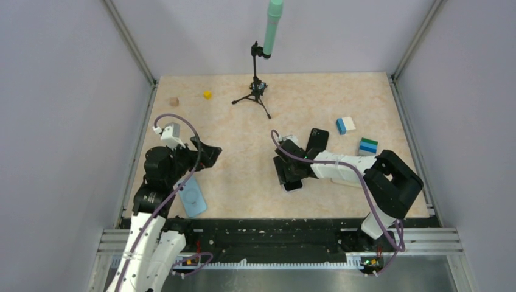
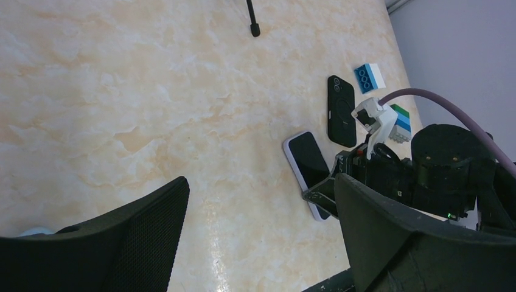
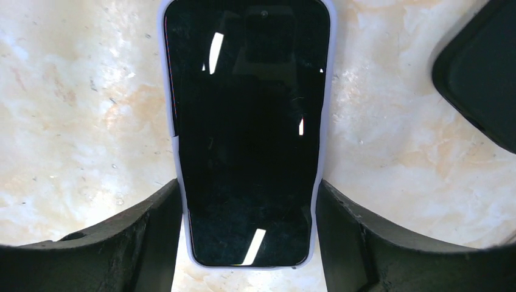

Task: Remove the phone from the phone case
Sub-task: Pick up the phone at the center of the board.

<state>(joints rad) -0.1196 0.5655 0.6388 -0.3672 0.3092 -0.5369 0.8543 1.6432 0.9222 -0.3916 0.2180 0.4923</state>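
Jaws of the right gripper (image 3: 248,188) grasp the phone (image 3: 249,121) by its two long edges. The phone lies screen up in a pale lilac case (image 3: 327,121) at the centre of the frame, flat on the beige marbled table (image 1: 231,128). A black phone (image 3: 481,79) lies just beside it, at the upper right. The left gripper (image 2: 260,182) hangs released, jaws wide, over bare tabletop. Grey walls (image 1: 61,91) close the table on three sides
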